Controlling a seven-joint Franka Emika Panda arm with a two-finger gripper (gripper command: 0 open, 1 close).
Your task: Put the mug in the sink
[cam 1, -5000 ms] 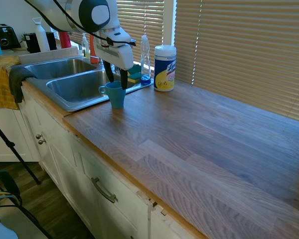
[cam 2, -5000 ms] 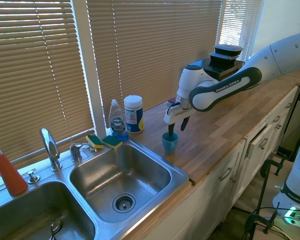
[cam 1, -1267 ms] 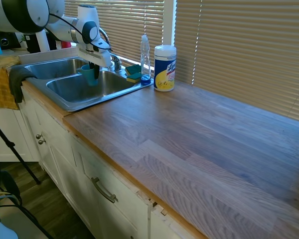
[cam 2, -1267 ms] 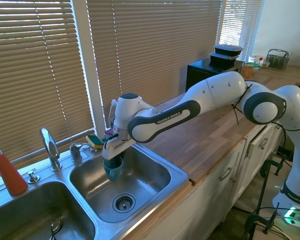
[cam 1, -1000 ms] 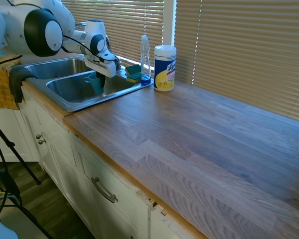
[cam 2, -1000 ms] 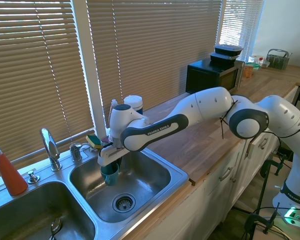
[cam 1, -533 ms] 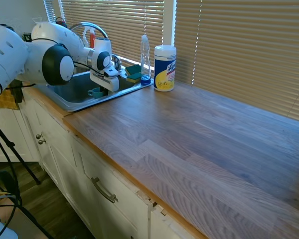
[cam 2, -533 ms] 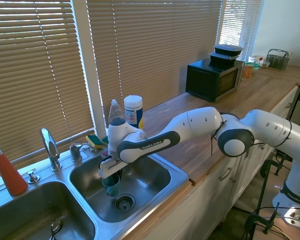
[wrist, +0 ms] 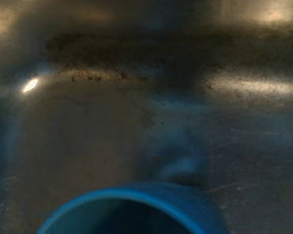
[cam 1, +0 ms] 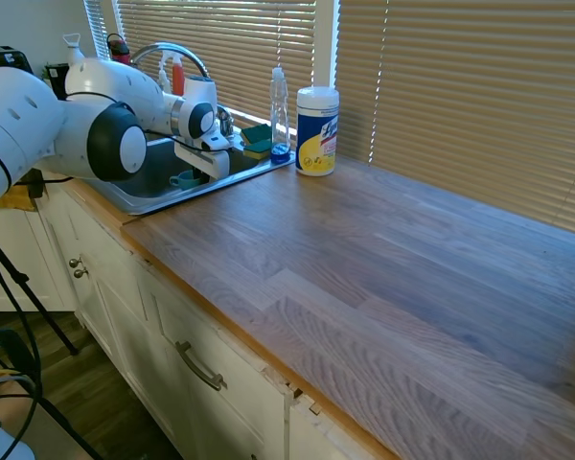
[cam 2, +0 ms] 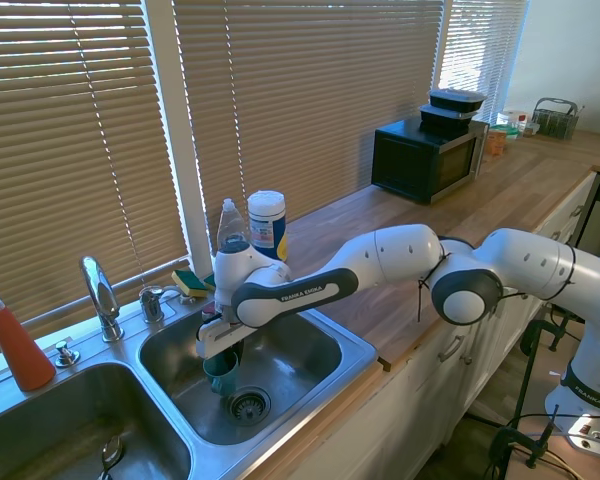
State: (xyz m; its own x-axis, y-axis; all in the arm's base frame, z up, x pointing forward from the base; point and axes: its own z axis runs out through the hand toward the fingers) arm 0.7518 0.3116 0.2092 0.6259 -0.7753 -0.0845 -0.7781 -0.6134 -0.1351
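The teal-blue mug stands upright low in the right basin of the steel sink, close to the drain. My gripper reaches down into the basin from above and is shut on the mug's rim. In the first exterior view only a sliver of the mug shows below the gripper, behind the sink's front rim. The wrist view shows the mug's blue rim against the basin's steel floor.
The curved faucet rises behind the divider. Two sponges, a clear soap bottle and a white wipes canister line the sink's back right edge. An orange bottle stands far left. A microwave sits further along the wooden counter.
Earlier the arm lowered the mug from counter height down to the basin floor. Since half a second ago it has barely moved.
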